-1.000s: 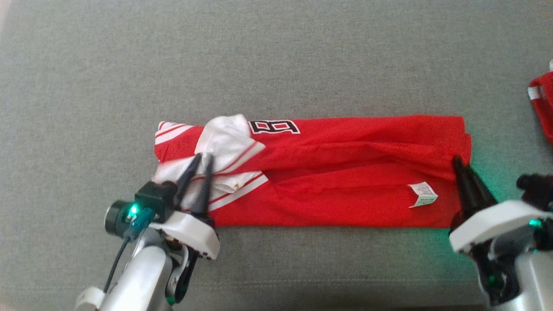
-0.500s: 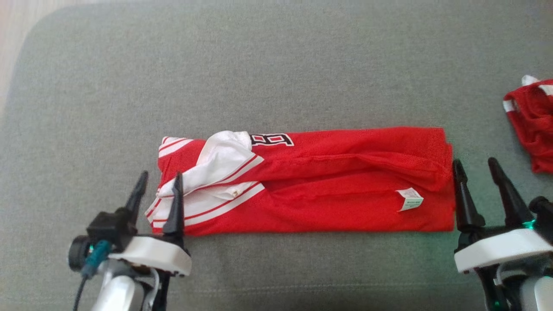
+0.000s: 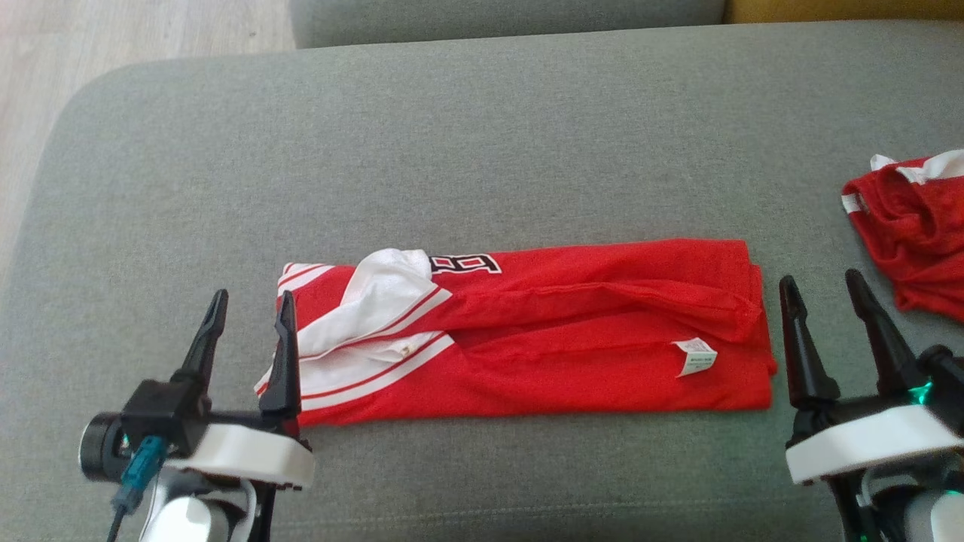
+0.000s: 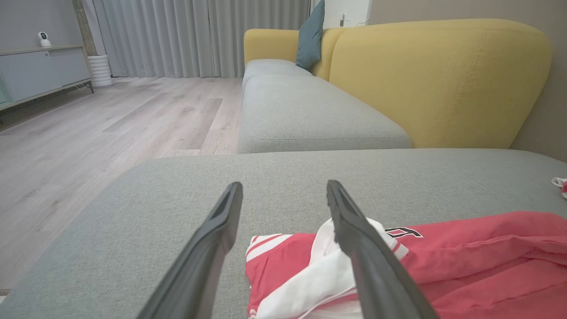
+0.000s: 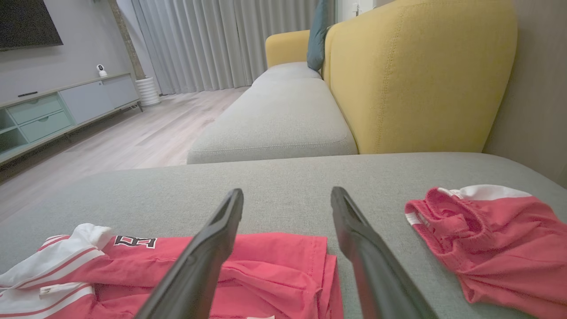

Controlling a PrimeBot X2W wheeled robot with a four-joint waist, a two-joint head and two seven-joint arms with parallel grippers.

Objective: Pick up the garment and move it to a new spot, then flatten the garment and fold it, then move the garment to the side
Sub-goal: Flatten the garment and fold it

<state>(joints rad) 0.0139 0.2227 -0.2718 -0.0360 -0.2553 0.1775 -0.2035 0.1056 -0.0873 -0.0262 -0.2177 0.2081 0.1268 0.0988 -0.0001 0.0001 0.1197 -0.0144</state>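
Garment | between left gripper, right gripper | both seemingly clear

A home living room: grey sofa with yellow back, curtains, wooden floor, low cabinet.

Arms low at either side, left gripper and right gripper spread wide.
Both are empty, dark fingers pointing forward.
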